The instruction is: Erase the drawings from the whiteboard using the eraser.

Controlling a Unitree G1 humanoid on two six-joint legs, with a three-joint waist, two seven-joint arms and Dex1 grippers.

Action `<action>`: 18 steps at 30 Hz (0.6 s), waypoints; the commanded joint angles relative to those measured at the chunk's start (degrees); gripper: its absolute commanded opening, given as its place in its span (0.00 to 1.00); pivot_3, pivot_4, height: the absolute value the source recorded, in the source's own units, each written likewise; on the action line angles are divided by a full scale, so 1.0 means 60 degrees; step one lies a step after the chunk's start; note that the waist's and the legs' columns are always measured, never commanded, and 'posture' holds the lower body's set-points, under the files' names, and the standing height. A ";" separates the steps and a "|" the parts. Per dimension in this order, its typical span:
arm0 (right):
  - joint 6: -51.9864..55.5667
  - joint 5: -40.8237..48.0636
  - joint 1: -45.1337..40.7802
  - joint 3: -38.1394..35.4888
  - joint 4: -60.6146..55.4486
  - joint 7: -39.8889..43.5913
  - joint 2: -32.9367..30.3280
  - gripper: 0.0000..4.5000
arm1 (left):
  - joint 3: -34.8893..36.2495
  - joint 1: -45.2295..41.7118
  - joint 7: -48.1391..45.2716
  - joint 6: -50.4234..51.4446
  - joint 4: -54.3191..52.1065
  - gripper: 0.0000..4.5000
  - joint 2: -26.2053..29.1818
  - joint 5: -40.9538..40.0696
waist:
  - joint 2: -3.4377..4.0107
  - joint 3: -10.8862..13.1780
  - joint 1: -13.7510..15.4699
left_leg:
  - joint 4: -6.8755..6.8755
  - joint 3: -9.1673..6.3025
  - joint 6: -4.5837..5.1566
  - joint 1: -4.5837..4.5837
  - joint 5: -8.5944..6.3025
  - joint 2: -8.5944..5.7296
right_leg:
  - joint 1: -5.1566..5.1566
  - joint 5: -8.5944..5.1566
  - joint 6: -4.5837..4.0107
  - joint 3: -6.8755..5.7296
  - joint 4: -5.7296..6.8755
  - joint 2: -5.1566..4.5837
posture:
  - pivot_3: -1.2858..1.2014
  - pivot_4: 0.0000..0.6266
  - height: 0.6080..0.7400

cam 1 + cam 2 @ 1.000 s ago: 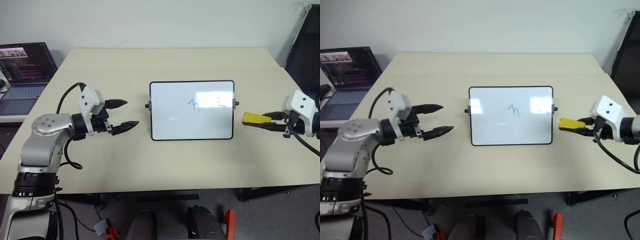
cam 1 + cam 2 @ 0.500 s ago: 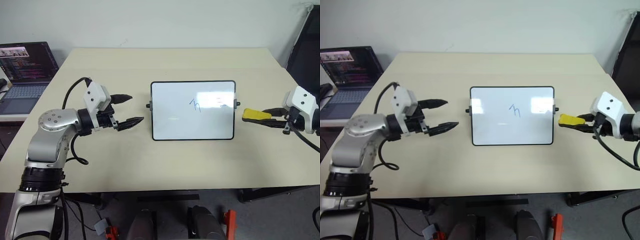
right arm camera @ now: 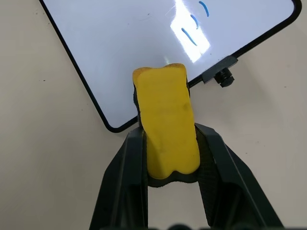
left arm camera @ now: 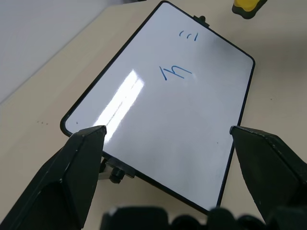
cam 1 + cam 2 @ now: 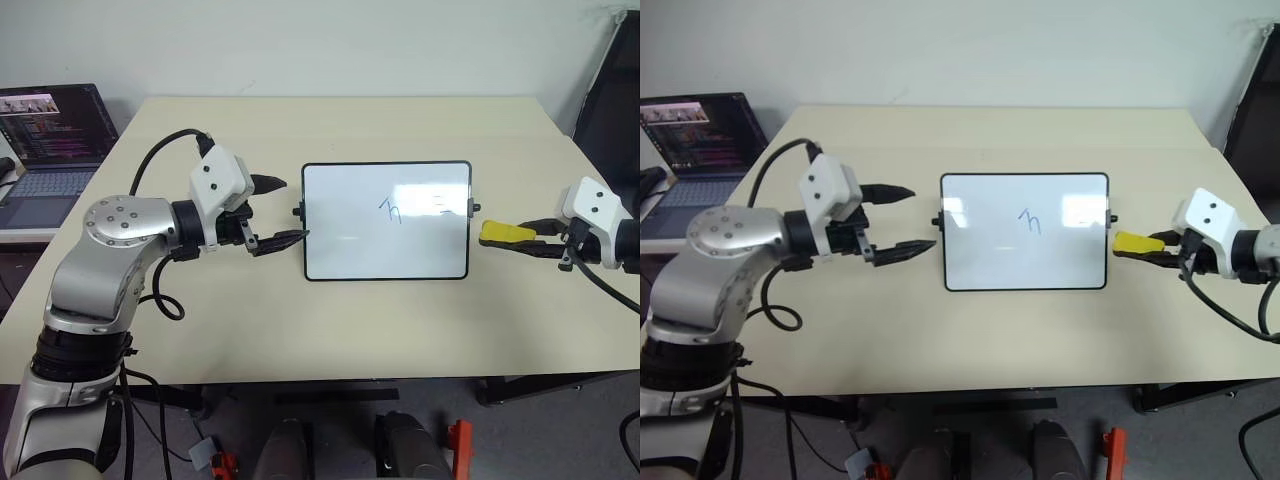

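Scene: A cream worktop (image 5: pixel 400 330) carried a whiteboard (image 5: pixel 340 255) standing up at the centre of the frame, a laptop (image 5: pixel 45 140) open at the upper left.

Whiteboard: Glossy white inside a thin black frame, with a small black knob (image 5: pixel 297 211) on each short side.

Drawings: A blue zigzag (image 5: pixel 390 208) sat in the upper right part of the board, and fainter short strokes (image 5: pixel 447 208) lay close to the right-hand edge, partly washed out by glare. All marks were untouched.

Left pincer (image 5: pixel 282 210): Its black fingers stood apart and empty at the board's left edge, one tip above the left knob and one below it. No contact with the frame could be confirmed.

Right pincer (image 5: pixel 535 240): Clamped together on the yellow eraser (image 5: pixel 498 233), which jutted toward the board from centre right of the frame, just beside the right-hand knob and clear of the white surface.

Step in hand: Apparently bracing the board on the left before the first wipe from the right.

Doing it well: The left fingers would need to close squarely on the frame or the knob so the board could not slide. The eraser's flat face should meet the surface fully and begin with the nearest strokes.
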 commanded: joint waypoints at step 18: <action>-0.2971 -0.0977 -0.1348 -0.0143 0.0813 -0.7102 0.7587 0.22 | 0.0226 0.0061 -0.0084 -0.0307 -0.0126 1.00 0.0070 -0.0182 | -0.0011 -0.0007 -0.0029 | 0.0004 -0.0014 -0.0003 0.0001 0.0001 -0.0014 | -0.0018 0.0001 -0.0006 -0.0006 0.0077 -0.0012 | 0.52 0.24 1.00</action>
